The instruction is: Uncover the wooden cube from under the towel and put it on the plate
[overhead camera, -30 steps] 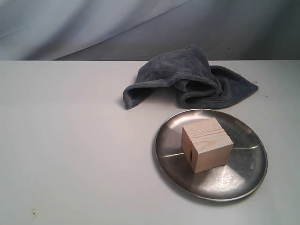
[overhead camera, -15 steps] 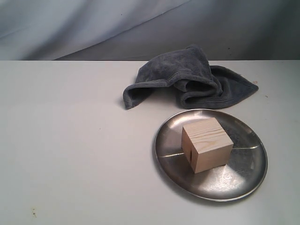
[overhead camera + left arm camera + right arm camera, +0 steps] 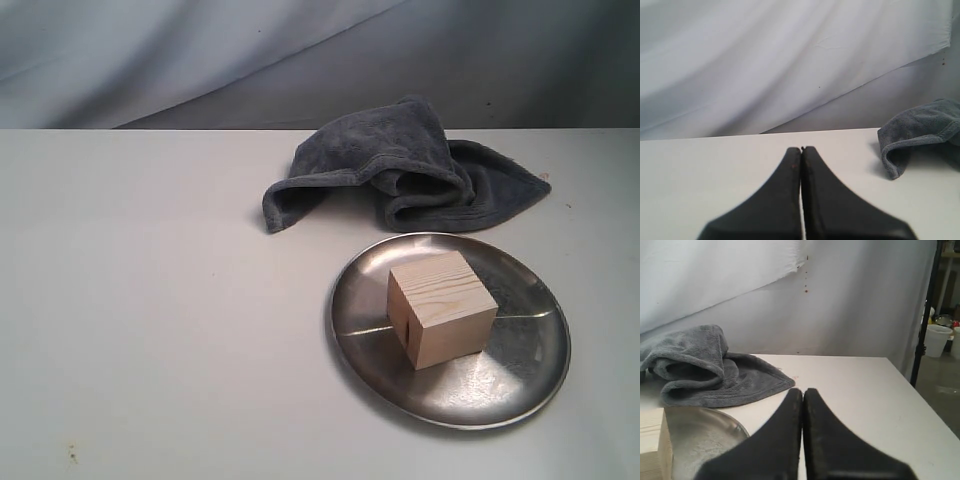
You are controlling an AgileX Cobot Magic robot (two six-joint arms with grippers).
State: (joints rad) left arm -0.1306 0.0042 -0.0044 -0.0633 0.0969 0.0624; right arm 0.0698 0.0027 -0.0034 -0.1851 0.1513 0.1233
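The wooden cube stands upright on the silver plate, its dark slot on the face toward the camera's left. The grey-blue towel lies crumpled on the table behind the plate, covering nothing visible. Neither gripper appears in the exterior view. My left gripper is shut and empty, high over the table, with the towel off to one side. My right gripper is shut and empty too, beside the plate, with the cube's corner at the frame edge and the towel beyond.
A pale cloth backdrop hangs behind the white table. The right wrist view shows the table's far edge, a dark stand pole and white buckets on the floor beyond.
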